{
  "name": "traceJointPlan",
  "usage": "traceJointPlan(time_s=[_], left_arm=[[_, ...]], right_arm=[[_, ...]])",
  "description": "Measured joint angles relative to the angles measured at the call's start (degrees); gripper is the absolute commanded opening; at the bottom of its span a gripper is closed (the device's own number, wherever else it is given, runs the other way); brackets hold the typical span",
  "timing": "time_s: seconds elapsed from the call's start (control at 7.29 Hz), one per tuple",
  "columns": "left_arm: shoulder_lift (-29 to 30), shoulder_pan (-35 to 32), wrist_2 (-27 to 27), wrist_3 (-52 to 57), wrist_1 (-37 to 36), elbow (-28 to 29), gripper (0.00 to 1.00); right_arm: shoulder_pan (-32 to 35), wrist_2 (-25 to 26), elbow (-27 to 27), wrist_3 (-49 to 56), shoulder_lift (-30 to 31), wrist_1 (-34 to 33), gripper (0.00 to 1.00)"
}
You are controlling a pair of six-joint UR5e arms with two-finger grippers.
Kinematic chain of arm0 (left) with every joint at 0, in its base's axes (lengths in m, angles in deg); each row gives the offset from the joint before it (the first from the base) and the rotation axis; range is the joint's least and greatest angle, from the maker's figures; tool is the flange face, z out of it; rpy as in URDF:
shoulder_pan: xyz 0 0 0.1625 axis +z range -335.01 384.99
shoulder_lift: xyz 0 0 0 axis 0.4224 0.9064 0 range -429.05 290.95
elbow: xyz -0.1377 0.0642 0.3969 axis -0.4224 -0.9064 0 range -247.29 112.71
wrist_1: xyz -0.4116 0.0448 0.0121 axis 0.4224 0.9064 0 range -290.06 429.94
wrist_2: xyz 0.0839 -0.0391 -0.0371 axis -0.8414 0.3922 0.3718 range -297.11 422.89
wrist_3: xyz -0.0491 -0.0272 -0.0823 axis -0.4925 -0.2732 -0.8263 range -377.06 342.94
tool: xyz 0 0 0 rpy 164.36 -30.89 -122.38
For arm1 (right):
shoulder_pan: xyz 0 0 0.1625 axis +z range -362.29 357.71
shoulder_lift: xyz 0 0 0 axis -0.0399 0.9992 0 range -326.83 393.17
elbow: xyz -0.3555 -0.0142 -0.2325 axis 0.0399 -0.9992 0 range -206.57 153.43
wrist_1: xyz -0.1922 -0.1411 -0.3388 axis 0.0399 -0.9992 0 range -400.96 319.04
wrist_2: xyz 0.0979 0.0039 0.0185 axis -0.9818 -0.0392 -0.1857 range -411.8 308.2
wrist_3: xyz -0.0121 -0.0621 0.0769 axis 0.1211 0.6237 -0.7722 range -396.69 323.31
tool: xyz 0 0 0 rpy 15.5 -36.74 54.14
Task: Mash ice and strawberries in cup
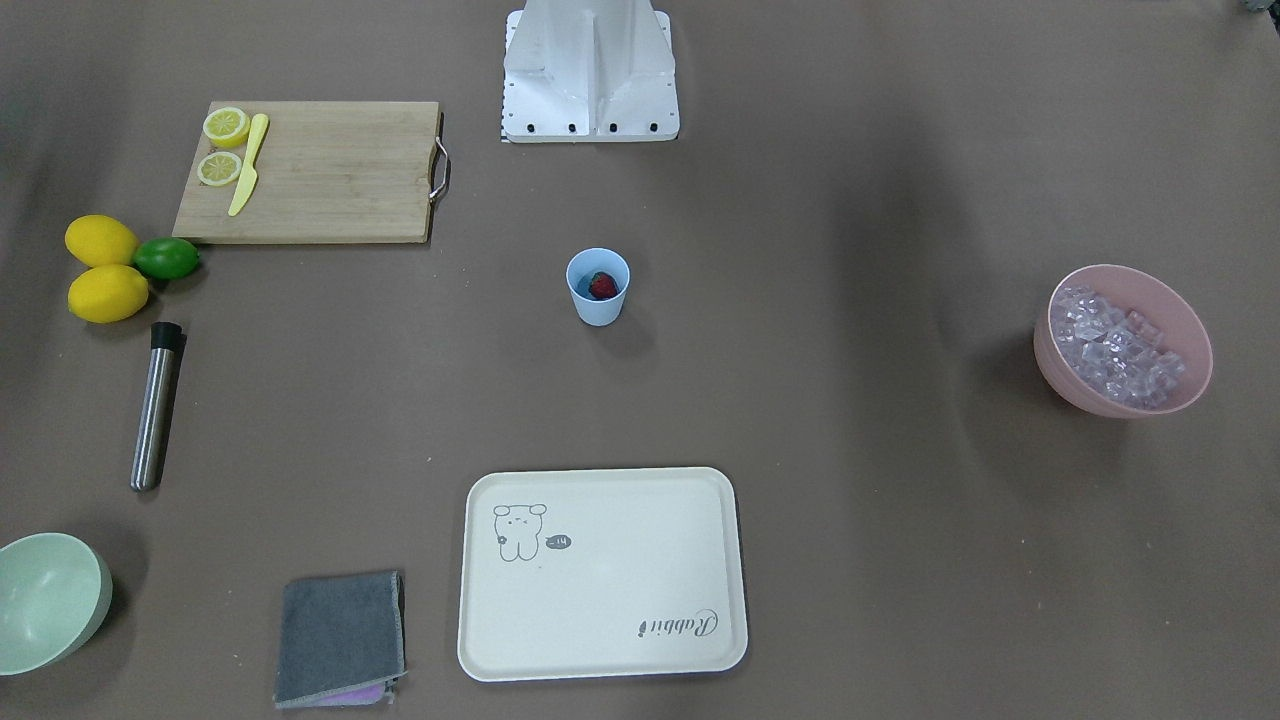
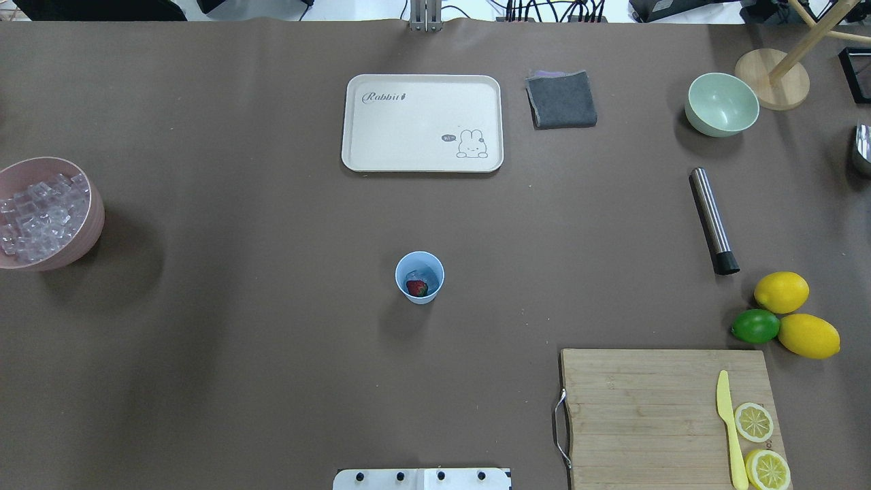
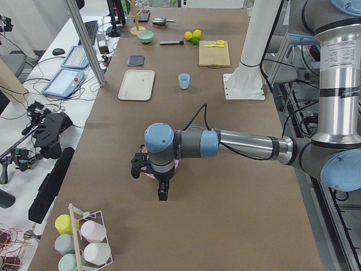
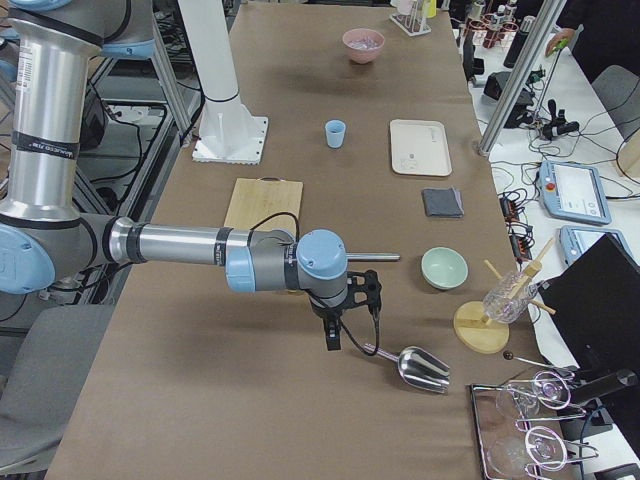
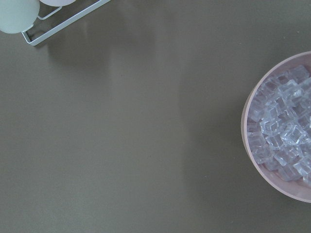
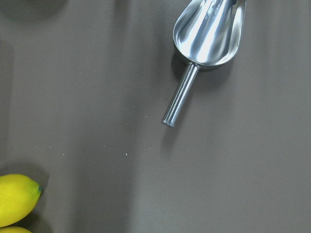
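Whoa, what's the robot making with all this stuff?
Nothing is being handled right now. A small light blue plastic cup stands mid-table with a red strawberry inside. The clear ice cubes sit in a pink bowl, and a steel rod with a black tip lies untouched by the lemons. The left gripper hangs near the pink bowl, the right gripper near a shiny metal scoop; neither visibly touches anything.

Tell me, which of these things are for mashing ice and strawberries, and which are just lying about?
For the job: cup, strawberry inside it, ice in the pink bowl, probably the steel rod and scoop.

Lying about: lemons, lime, cutting board, yellow knife, tray, grey cloth, green bowl.
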Motion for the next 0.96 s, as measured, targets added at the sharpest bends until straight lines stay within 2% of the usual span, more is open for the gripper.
traceJointPlan(time_s=[0.96], left_arm=[[-0.6,0.0,0.2,-0.1,0.4,2.4,0.97]], right_arm=[[-0.7,0.5,-0.2,0.9,0.0,-0.1,1.00]])
